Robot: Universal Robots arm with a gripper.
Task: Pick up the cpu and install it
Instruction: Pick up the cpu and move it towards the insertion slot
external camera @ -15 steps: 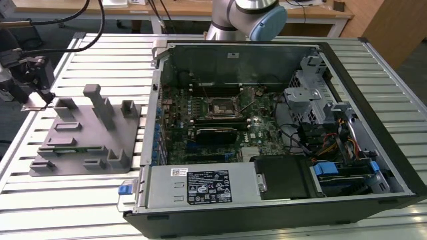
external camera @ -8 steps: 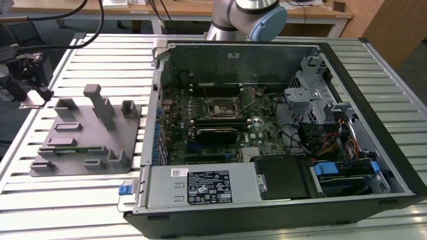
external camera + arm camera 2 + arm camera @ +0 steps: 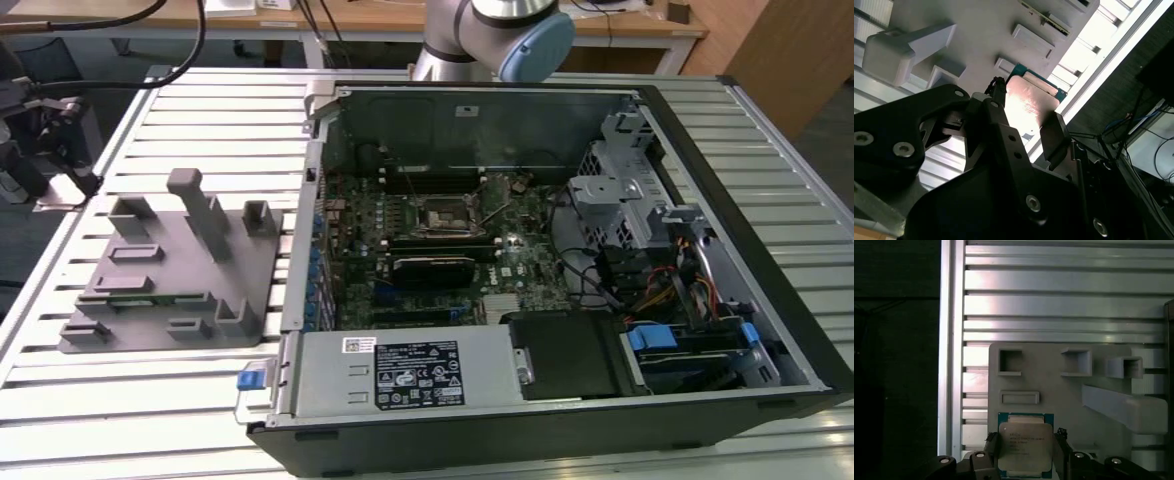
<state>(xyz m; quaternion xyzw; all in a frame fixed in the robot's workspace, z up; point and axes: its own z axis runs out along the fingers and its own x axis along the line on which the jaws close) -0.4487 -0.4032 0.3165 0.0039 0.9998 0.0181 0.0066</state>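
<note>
Black gripper pinches the cpu, a small flat square chip w/ pale silver metal lid on a green board. One dark finger sits on each of two opposite edges, jaws closed onto it, and the chip lies flat between the tips in both wrist views. The lid carries several lines of small dark print, approx. centred. Beyond the jaws, behind the chip, is the grey plastic fixture w/ square pockets, a low rectangular frame and one long upright post. It stands on the silver slatted aluminium table. The chip looks nearer the cameras than the fixture does, and it's clear of the fixture. In the exterior view the fixture is on the exterior view's left, just beside the open black desktop computer case. The green motherboard w/ its square socket is inside the case. The silver power supply box at the case's near edge has white and black printed labels and a blue tab. The arm's grey and light-blue joint is at the table's far side.
</note>
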